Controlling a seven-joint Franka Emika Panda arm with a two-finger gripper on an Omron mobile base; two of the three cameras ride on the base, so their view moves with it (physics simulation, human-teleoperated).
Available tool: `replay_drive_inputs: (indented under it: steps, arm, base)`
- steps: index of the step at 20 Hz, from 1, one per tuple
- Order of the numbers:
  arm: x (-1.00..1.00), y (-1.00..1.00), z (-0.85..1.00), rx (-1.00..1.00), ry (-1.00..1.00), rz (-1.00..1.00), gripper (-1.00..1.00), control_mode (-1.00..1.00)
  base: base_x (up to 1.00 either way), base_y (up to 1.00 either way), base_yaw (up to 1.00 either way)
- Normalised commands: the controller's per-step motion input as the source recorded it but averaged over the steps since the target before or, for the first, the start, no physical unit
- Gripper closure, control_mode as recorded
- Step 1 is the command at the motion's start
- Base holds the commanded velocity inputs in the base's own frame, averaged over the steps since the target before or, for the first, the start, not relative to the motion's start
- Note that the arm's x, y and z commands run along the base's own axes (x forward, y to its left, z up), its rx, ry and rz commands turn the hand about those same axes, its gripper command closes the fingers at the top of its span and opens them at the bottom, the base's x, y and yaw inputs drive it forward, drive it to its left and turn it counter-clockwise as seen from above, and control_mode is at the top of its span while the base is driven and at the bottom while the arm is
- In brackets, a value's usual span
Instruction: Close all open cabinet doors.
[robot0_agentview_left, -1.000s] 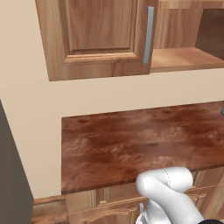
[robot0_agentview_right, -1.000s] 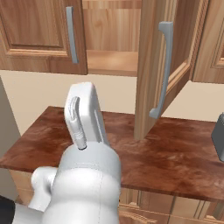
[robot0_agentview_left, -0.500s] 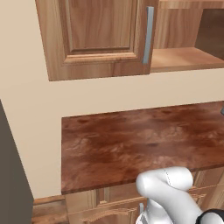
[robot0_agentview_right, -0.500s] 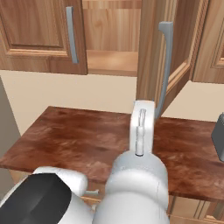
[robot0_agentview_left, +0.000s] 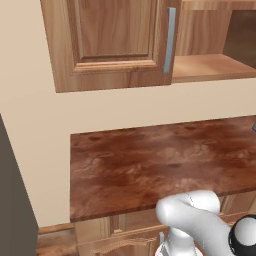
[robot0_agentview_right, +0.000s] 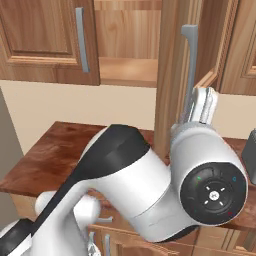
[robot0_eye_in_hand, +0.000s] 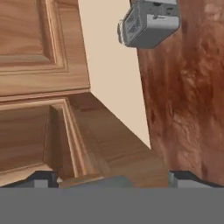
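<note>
One cabinet door (robot0_agentview_right: 171, 75) stands swung out, edge-on toward the right base camera, with its long grey handle (robot0_agentview_right: 189, 60) facing right. My gripper (robot0_agentview_right: 204, 99) is raised just right of that handle, at the door's lower part. In the hand view the gripper (robot0_eye_in_hand: 113, 178) is open, its fingertips (robot0_eye_in_hand: 43, 177) far apart, and the open door's lower corner (robot0_eye_in_hand: 109, 144) sits close in front between them. The left cabinet door (robot0_agentview_left: 112, 40) is shut, with its handle (robot0_agentview_left: 171, 40) on its right edge. Beside it the cabinet interior (robot0_agentview_left: 210, 65) is exposed.
A reddish-brown counter (robot0_agentview_left: 165, 165) runs below the cabinets, with drawer fronts under its edge. A grey appliance (robot0_eye_in_hand: 151, 24) stands on the counter at the right (robot0_agentview_right: 250, 155). Another wooden door (robot0_agentview_right: 245, 45) is right of the open one. A dark tall surface (robot0_agentview_left: 12, 200) borders the left.
The arm has swung from the middle of the counter to the right, and the hand has come up beside the open door's handle. The doors have not moved. The gripper stays open.
</note>
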Motion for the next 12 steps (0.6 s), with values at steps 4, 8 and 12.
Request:
replay_drive_inputs:
  steps: [4, 8, 12]
  arm:
    - [0.39, -0.61, -0.19, 0.23, 0.12, 0.0, -1.0, -1.0]
    - [0.08, -0.83, -0.29, 0.26, 0.06, 0.0, -1.0, -1.0]
    - [0.13, -0.82, -0.24, 0.28, 0.01, 0.0, -1.0, -1.0]
  base:
    - [0.0, 0.0, 0.0]
    - [0.0, 0.0, 0.0]
    - [0.0, 0.0, 0.0]
